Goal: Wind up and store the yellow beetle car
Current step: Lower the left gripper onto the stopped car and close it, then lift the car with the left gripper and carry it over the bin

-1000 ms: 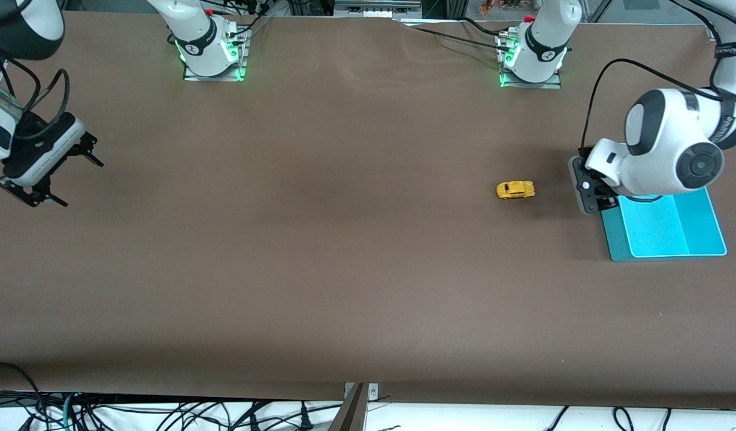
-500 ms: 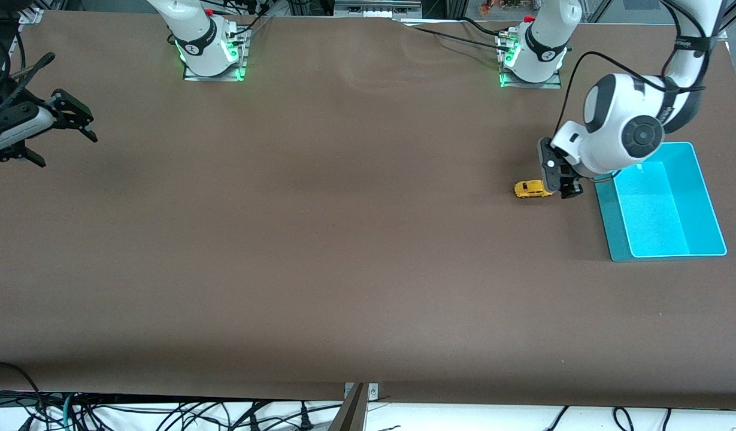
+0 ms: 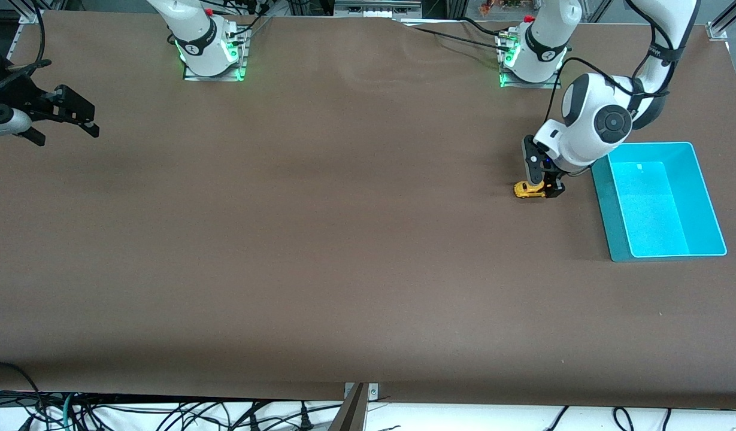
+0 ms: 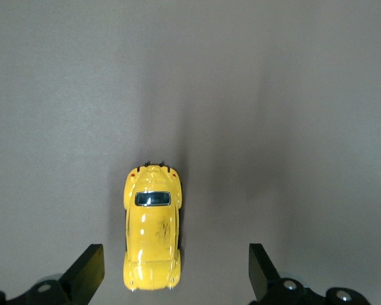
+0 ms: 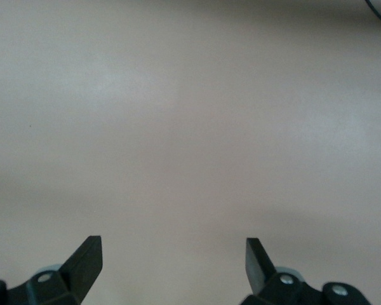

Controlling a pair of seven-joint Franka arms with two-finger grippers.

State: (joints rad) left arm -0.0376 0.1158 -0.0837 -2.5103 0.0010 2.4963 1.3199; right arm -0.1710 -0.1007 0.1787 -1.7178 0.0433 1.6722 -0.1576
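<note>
Left pincer (image 3: 541, 187) stood wide over the small yellow beetle-shaped toy car (image 3: 528, 190), fingers still above it for a grasp; car rested on brown desk (image 3: 344, 239) beside turquoise plastic tray (image 3: 607, 206); right pincer (image 3: 65, 117) waited wide, at the desk's edge toward the right arm's end.

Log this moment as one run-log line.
left gripper: open, coming down to yellow beetle car | car: on table beside teal bin | right gripper: open, waiting

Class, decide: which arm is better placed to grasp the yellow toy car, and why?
The left arm. Its open claw is right above the yellow beetle car, beside the teal bin. The right claw, also open, waits at the right arm's end of the table.
</note>
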